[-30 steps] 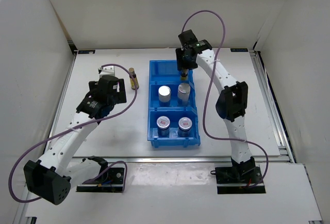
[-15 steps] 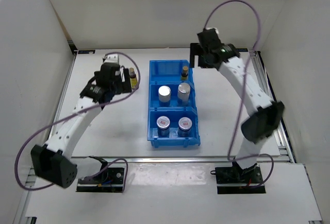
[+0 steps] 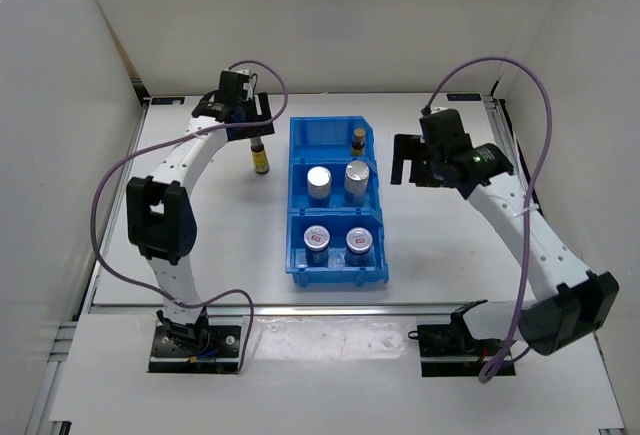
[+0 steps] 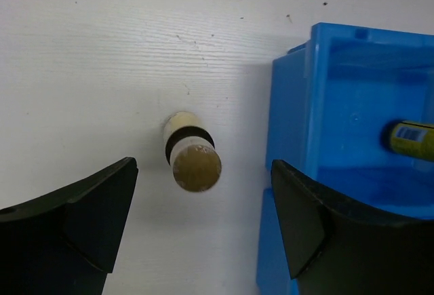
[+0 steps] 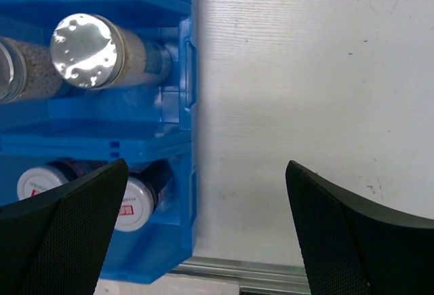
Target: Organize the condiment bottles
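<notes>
Your left gripper (image 4: 202,166): wide open astride amber bottle (image 3: 259,159) on counter (image 3: 200,245), no contact. Right gripper (image 5: 207,167): wide open, empty. Blue bin (image 3: 296,170): five condiment containers (image 3: 319,182).

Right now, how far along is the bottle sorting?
Done: five sit in the blue three-compartment plastic bin: one slim amber bottle, two white silver-lidded shakers, two squat red-marked jars. In hand: the open left gripper hangs over the second amber bottle on the table. Left: binning it.
</notes>
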`<state>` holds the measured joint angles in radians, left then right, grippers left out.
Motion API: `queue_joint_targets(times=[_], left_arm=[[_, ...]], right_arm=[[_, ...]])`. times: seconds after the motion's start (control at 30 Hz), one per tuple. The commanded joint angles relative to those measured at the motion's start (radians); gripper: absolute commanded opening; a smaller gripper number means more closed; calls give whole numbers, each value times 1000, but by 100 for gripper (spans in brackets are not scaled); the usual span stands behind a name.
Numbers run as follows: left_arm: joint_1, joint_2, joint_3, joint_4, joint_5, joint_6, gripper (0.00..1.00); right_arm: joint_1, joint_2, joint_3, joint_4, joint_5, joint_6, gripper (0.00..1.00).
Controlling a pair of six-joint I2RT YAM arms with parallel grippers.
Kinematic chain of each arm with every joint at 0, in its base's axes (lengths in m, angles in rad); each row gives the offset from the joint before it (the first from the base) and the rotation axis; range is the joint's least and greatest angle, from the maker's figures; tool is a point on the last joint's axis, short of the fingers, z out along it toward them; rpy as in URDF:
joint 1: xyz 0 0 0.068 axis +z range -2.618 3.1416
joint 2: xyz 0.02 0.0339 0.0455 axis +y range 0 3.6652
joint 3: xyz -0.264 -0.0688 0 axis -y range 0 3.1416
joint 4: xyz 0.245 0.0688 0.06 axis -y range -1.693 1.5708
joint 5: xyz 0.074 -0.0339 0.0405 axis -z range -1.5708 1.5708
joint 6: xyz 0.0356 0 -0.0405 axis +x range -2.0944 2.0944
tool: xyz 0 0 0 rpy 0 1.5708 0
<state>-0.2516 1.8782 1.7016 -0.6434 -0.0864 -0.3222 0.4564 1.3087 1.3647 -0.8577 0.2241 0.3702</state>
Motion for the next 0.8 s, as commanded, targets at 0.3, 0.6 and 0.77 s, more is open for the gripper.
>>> queue_joint_targets(times=[0.3, 0.6, 0.77], left_arm=[[0, 75, 95, -38, 33, 38, 48], [-96, -96, 193, -76, -173, 57, 11], [-193, -105, 358, -76, -190, 89, 11]], right_arm=[[1, -160, 4, -26, -34, -10, 100], [1, -189, -38, -26, -34, -10, 100], [1, -198, -49, -26, -43, -1, 100]])
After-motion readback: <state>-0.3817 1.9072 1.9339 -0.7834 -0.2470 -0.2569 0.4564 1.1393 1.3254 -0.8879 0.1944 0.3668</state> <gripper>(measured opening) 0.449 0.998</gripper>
